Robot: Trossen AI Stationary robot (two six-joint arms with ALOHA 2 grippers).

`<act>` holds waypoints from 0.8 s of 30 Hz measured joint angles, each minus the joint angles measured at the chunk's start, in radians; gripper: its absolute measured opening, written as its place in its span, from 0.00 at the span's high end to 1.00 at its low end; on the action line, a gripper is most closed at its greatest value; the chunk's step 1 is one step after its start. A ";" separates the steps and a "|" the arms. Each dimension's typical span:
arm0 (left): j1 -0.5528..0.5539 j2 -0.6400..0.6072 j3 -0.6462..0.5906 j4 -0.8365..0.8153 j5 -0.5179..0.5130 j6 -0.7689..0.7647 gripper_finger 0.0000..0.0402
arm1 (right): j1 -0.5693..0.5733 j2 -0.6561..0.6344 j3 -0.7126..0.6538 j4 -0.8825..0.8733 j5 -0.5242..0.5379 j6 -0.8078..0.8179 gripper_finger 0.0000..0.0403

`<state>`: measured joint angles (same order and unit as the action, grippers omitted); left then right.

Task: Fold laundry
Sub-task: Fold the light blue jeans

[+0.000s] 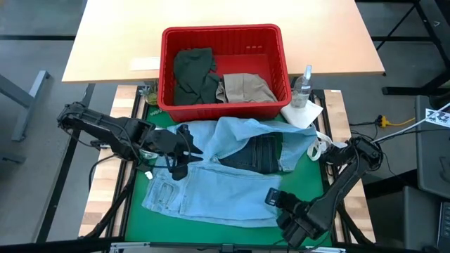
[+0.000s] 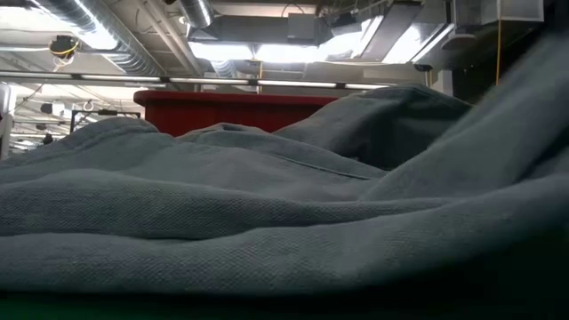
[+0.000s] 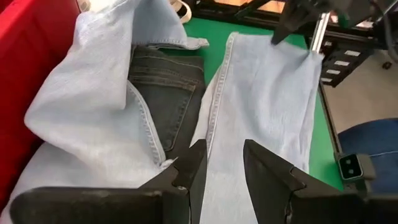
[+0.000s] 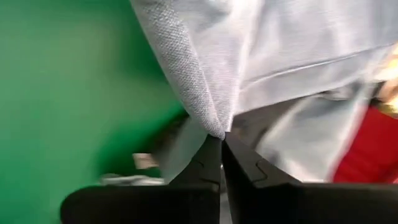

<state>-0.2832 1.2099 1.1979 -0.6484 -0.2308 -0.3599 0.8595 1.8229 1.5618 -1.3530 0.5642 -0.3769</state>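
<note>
Light blue denim jeans (image 1: 211,190) lie spread on the green mat (image 1: 133,204), with a dark navy pair (image 1: 256,154) lying between their folds. A dark olive piece (image 1: 193,74) and a beige piece (image 1: 242,88) lie in the red basket (image 1: 221,36). My left gripper (image 1: 179,165) is over the jeans' left part, open above light denim. My right gripper (image 1: 273,199) is at the leg end near the front right, shut on it. In the low view, denim (image 2: 267,222) fills the foreground. My left gripper has light blue denim beneath its two open fingers (image 3: 189,168), where a seamed edge (image 3: 163,158) runs under the gap. It comes slanting down from the table's left. The fingers hold nothing. The cloth lies flat beneath them. My right gripper pinches a corner of the leg end (image 4: 214,127) between its two fingertips. It points slanting down. That corner (image 3: 309,55) is raised off the mat, and the rest of the leg lies flat.
A clear spray bottle (image 1: 304,86) and a small white cloth (image 1: 302,114) sit right of the basket. A white roll (image 1: 320,149) lies by the right arm. A wooden table (image 1: 119,35) stands behind, and bare green mat (image 3: 326,143) shows along the jeans' right side.
</note>
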 joint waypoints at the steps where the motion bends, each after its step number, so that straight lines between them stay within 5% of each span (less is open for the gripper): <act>1: 0.000 -0.001 0.000 -0.008 -0.003 0.000 0.75 | -0.011 0.000 0.016 0.001 0.024 -0.024 0.99; 8: 0.000 0.000 0.000 -0.018 -0.003 0.000 0.75 | -0.159 -0.001 0.099 0.156 0.104 -0.341 0.99; 16: -0.002 -0.070 0.000 -0.096 0.032 -0.015 0.75 | -0.349 -0.001 0.101 0.433 -0.171 -0.892 0.99; 24: -0.001 -0.198 0.000 -0.174 0.023 -0.058 0.75 | -0.489 0.015 0.101 0.717 -0.243 -1.226 0.99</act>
<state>-0.2844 1.0118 1.1980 -0.8223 -0.2073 -0.4175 0.3700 1.8384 1.6627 -0.6356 0.3209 -1.6032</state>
